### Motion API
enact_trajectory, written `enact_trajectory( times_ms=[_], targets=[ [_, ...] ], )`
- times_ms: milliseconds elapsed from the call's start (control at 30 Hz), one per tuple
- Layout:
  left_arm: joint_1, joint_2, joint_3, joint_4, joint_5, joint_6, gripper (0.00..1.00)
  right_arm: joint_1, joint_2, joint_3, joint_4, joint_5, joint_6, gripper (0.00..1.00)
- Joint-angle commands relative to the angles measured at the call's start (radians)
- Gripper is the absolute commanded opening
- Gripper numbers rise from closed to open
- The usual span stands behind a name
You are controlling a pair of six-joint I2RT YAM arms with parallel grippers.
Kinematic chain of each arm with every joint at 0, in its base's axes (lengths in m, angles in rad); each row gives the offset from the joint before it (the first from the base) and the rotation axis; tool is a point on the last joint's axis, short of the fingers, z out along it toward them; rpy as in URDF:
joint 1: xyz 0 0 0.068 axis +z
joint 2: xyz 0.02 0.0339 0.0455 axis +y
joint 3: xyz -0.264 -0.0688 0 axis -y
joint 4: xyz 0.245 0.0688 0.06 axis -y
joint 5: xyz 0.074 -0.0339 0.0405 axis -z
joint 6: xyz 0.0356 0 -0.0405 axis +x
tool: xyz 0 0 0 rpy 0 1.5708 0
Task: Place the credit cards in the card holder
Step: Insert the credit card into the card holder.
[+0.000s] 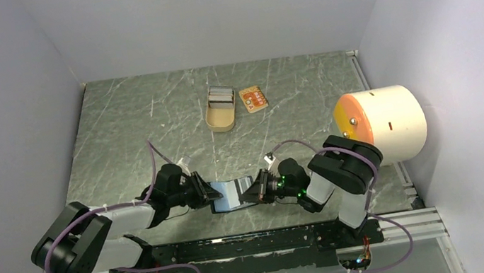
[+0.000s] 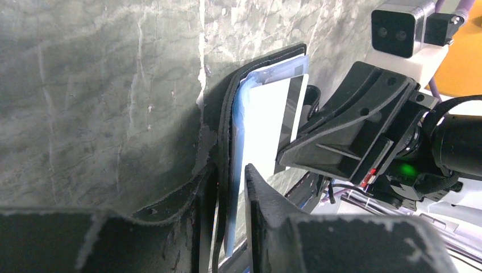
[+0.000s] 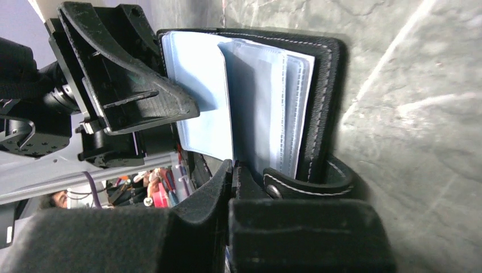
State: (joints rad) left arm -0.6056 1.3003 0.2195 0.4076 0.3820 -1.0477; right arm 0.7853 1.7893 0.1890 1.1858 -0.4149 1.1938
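Two arms meet low over a dark marbled counter (image 1: 116, 125), with one card holder (image 1: 232, 195) between them. The holder is black, hangs open and shows pale blue sleeves (image 3: 273, 102) inside. The left tool (image 2: 230, 199) is narrowed onto one edge of it, the leather cover and sleeves pinched between its fingers. The right tool (image 3: 232, 176) faces it from the opposite side, its jaws closed tight at the pale card beside the snap tab (image 3: 307, 185). More than two cards can be counted. One pale card (image 2: 270, 125) lies against the sleeves between the two tools; how far it is tucked in cannot be told. One orange card (image 1: 253, 98) lies flat well beyond both tools, just beside one open tan tin (image 1: 220, 114). One cream cylinder (image 1: 391, 123) stands past the right tool
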Motion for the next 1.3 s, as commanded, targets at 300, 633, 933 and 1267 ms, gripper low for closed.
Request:
enact_trajectory(
  times_ms=[300,633,933,1267],
  targets=[
    [-0.001,0.023,-0.002,0.076,0.048,0.0,0.28,0.004,0.098,-0.007,0.118,0.016,0.025,0.0],
    [-0.002,0.059,-0.01,0.13,0.062,-0.007,0.27,0.049,0.098,0.005,0.116,0.028,0.044,0.01],
    [-0.001,0.052,0.0,0.131,0.077,-0.008,0.27,0.062,-0.096,0.083,-0.355,0.127,-0.084,0.29],
    [-0.002,0.082,-0.008,0.177,0.093,-0.018,0.26,0.08,-0.255,0.183,-0.771,0.275,-0.228,0.37]
  ],
)
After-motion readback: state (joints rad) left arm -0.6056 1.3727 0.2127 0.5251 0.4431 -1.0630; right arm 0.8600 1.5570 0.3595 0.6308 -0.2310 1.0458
